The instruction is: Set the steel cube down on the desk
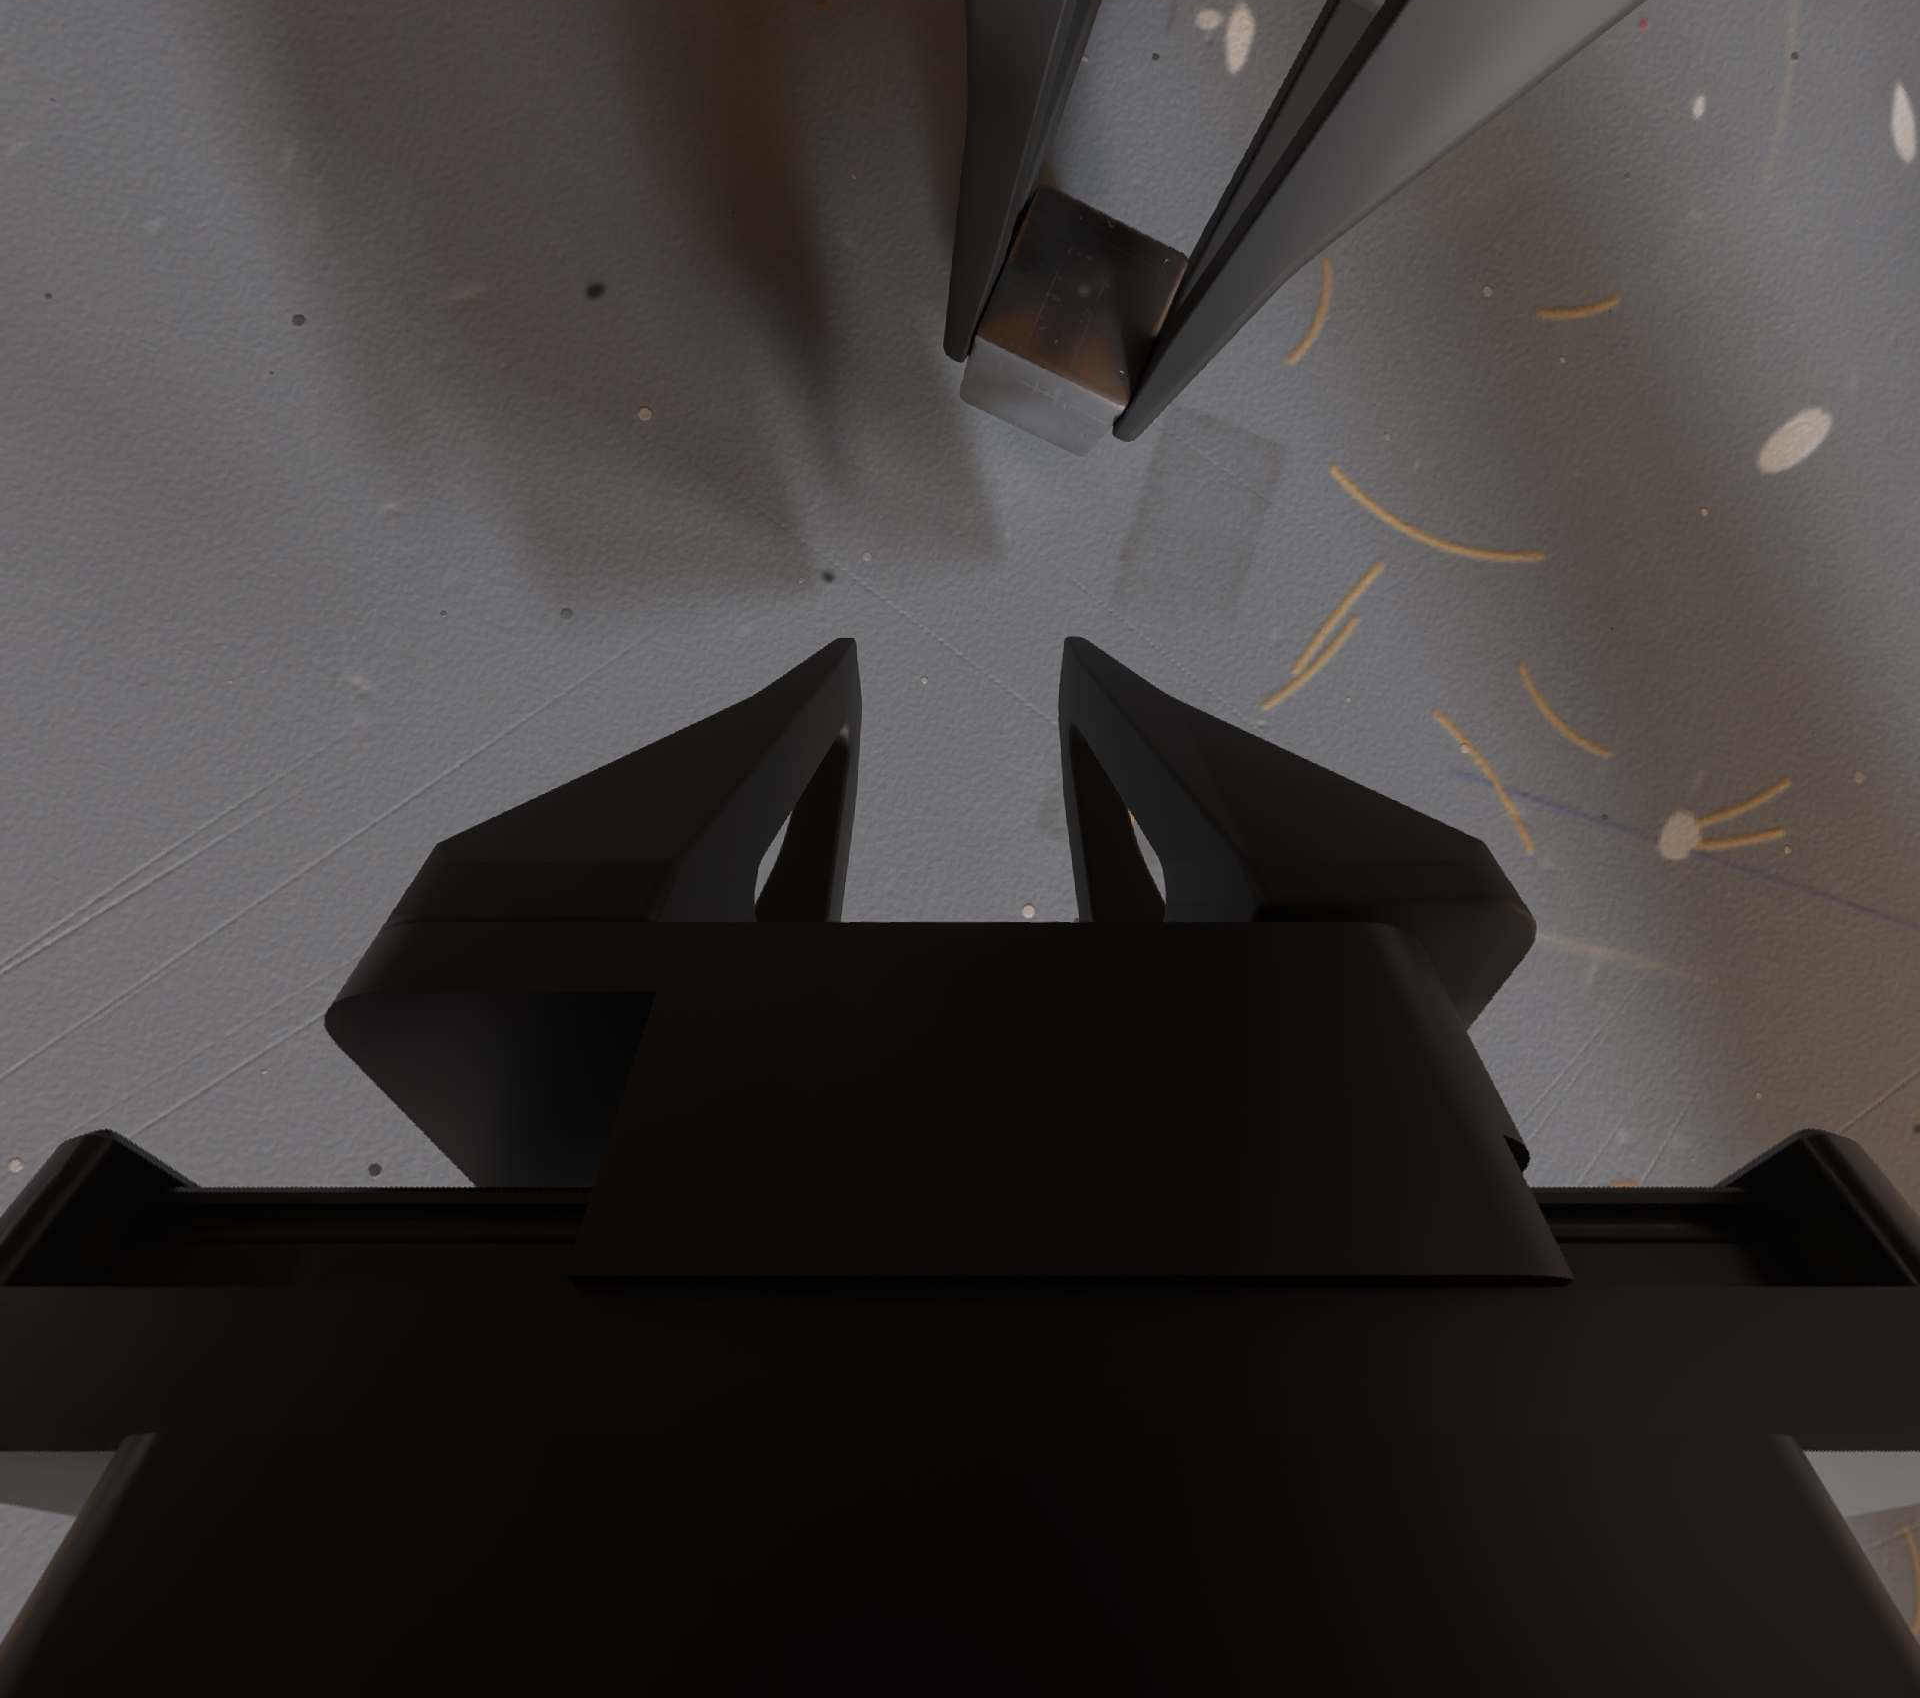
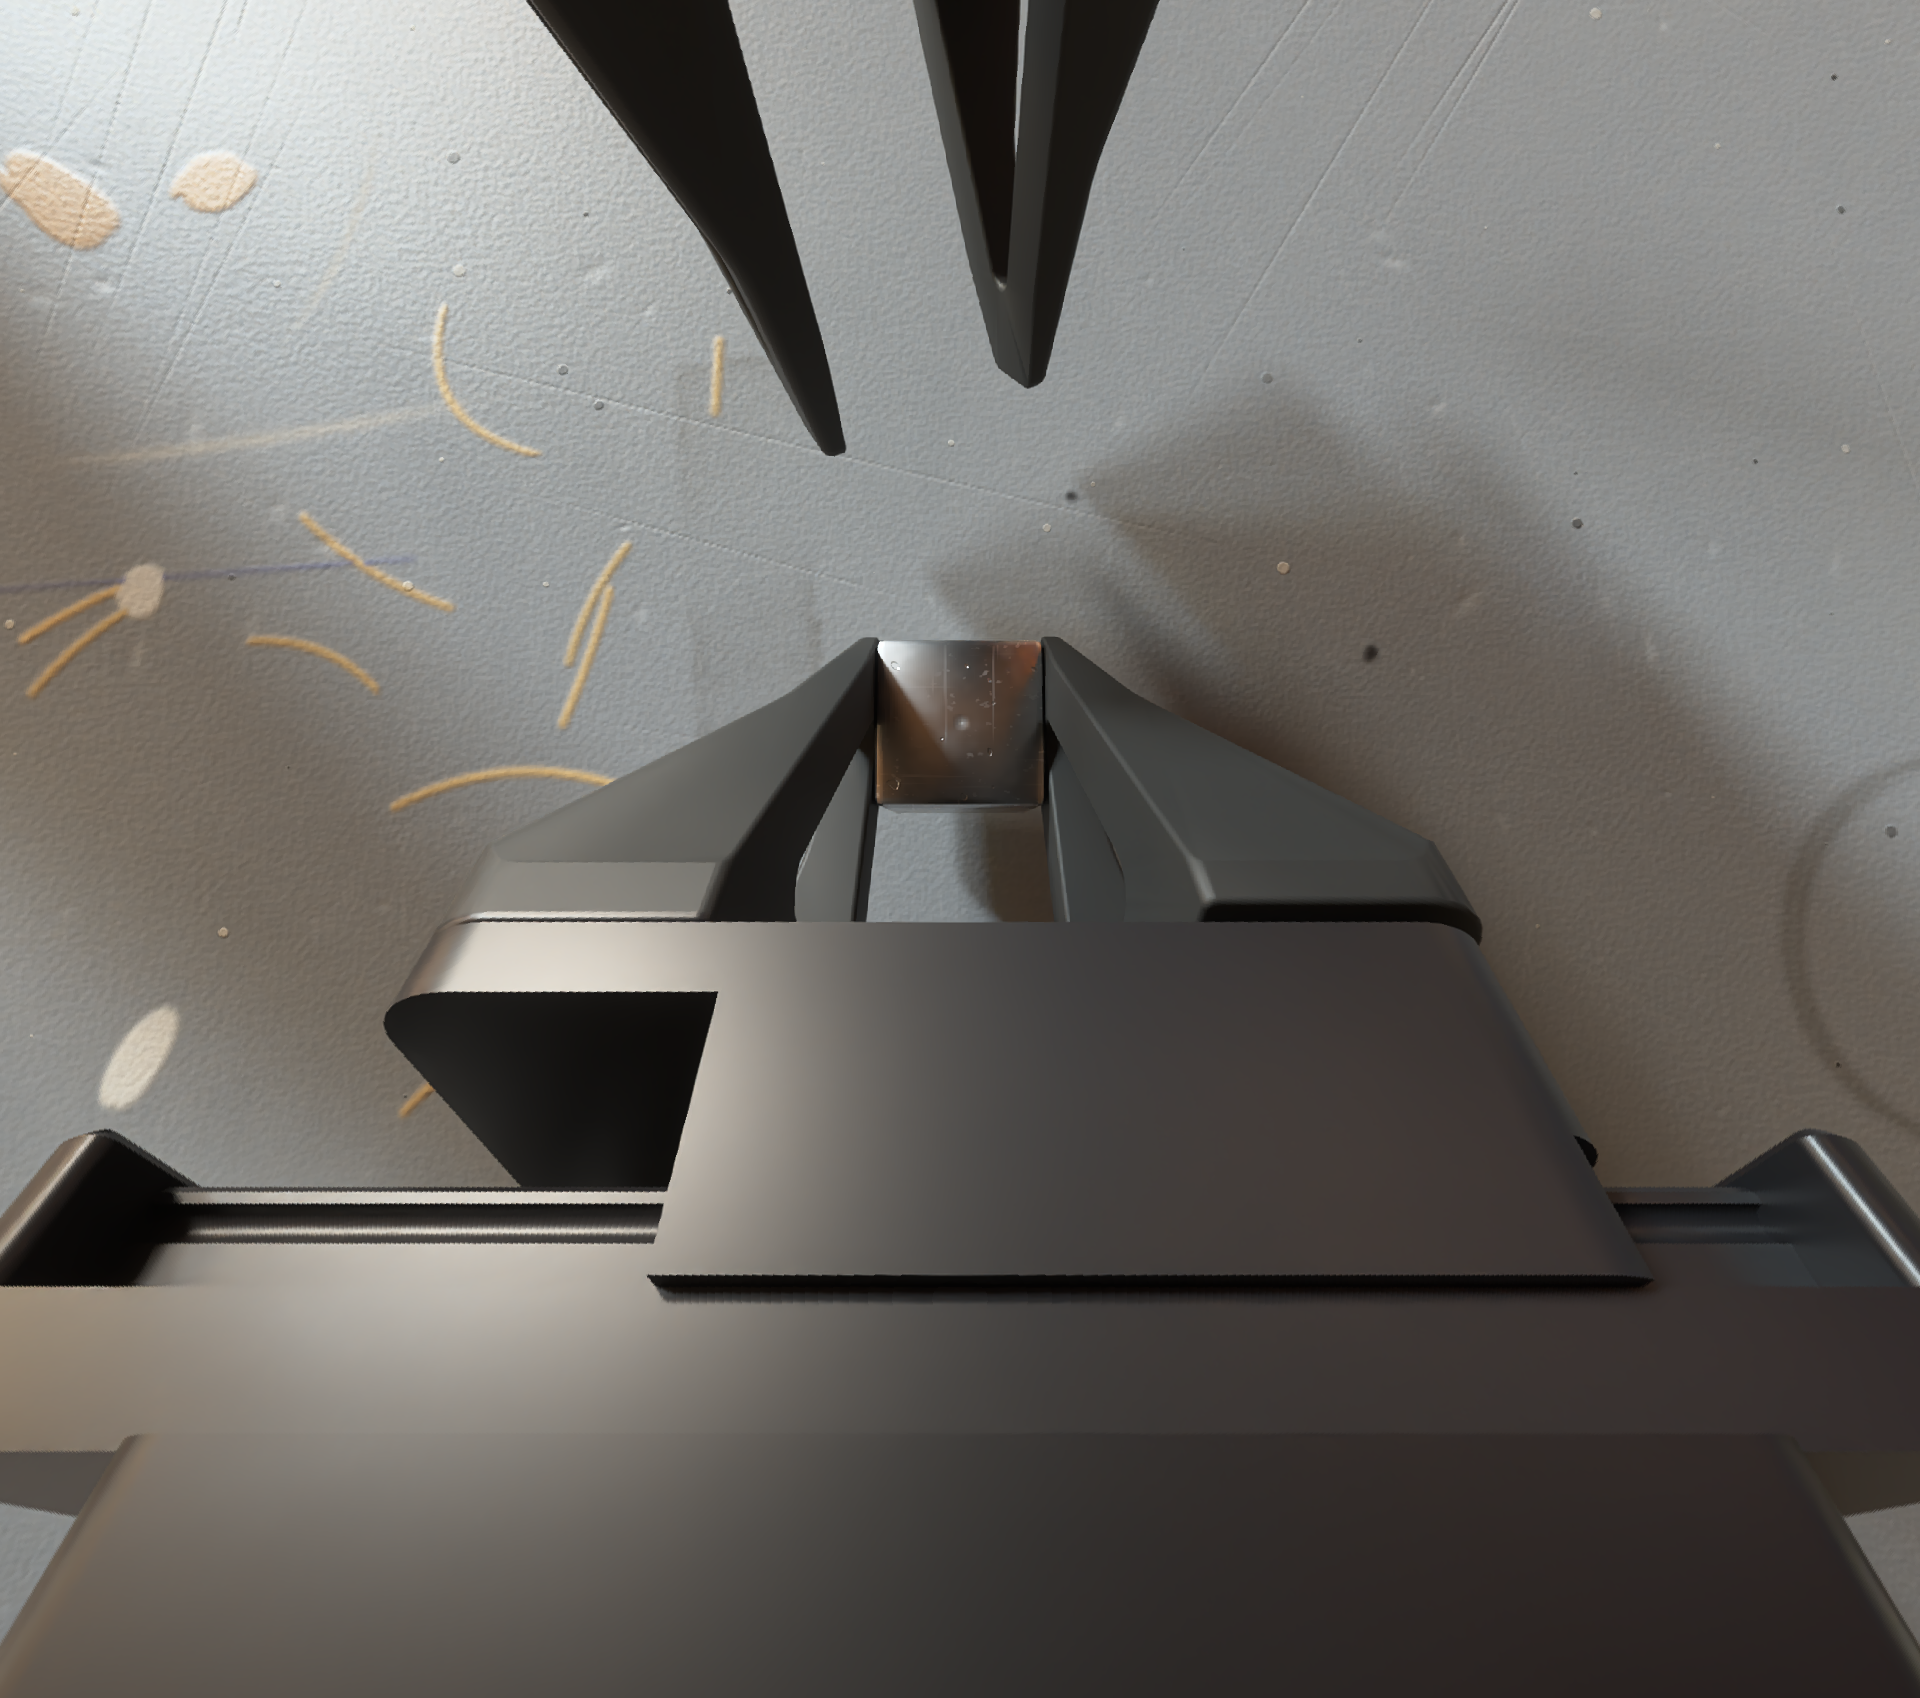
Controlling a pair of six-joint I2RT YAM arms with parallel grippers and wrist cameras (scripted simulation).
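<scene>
The steel cube (image 2: 958, 729) is a small shiny block pinched between the two dark fingers of my right gripper (image 2: 958, 661), which is shut on it above the grey desk (image 2: 1455, 298). In the left wrist view the same cube (image 1: 1081, 318) shows between the right gripper's fingers, just ahead of and above my left gripper. My left gripper (image 1: 958, 661) has its fingers apart with nothing between them, and only desk shows in the gap. In the right wrist view the left gripper's fingers (image 2: 790, 246) hang in from the top, apart from the cube.
The grey desk (image 1: 416, 298) carries tan curved scratches (image 1: 1423, 536), pale paint spots (image 1: 1792, 443), fine score lines and soft shadows of both arms. A faint ring mark (image 2: 1849, 952) lies at the right edge of the right wrist view.
</scene>
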